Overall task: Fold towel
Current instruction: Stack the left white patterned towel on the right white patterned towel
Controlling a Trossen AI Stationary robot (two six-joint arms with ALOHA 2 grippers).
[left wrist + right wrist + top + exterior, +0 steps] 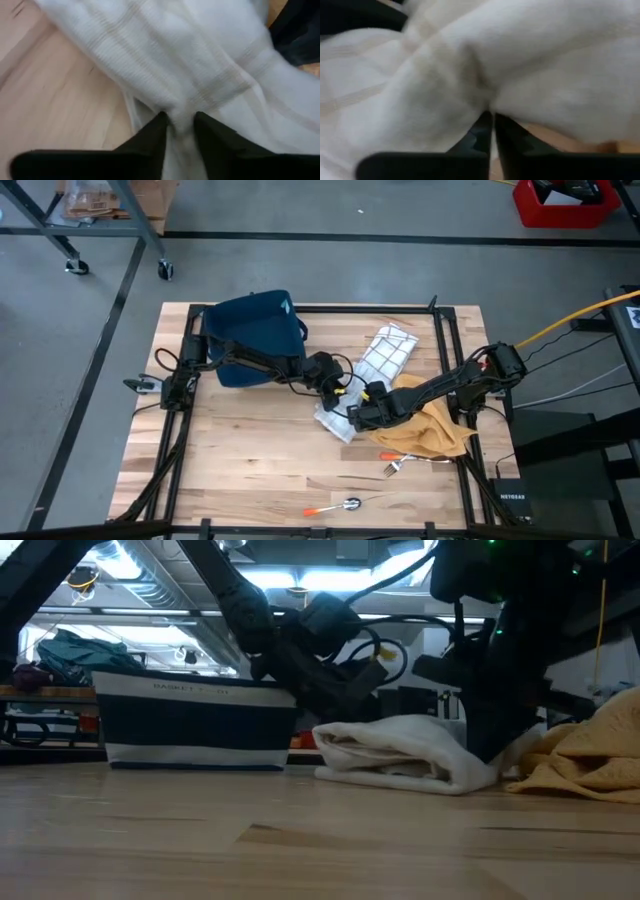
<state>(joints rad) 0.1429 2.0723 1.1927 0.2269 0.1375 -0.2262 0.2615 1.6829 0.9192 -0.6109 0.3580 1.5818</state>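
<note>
Towel (375, 370), long axis diagonal across the table, is pinched by left gripper (179, 131) and right gripper (492, 120).

White checked towel (385, 358), mustard cloth (432, 428) (navy basket (255, 330)).

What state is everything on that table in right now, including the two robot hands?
White towel: partly bunched, both grippers on it.
Left gripper: fingers pinching a towel fold.
Right gripper: fingers shut on the towel's edge.
Yellow cloth: crumpled heap beside the towel.
Blue basket: standing upright at the table's far side.
Fork: lying flat.
Spoon: lying flat.
</note>
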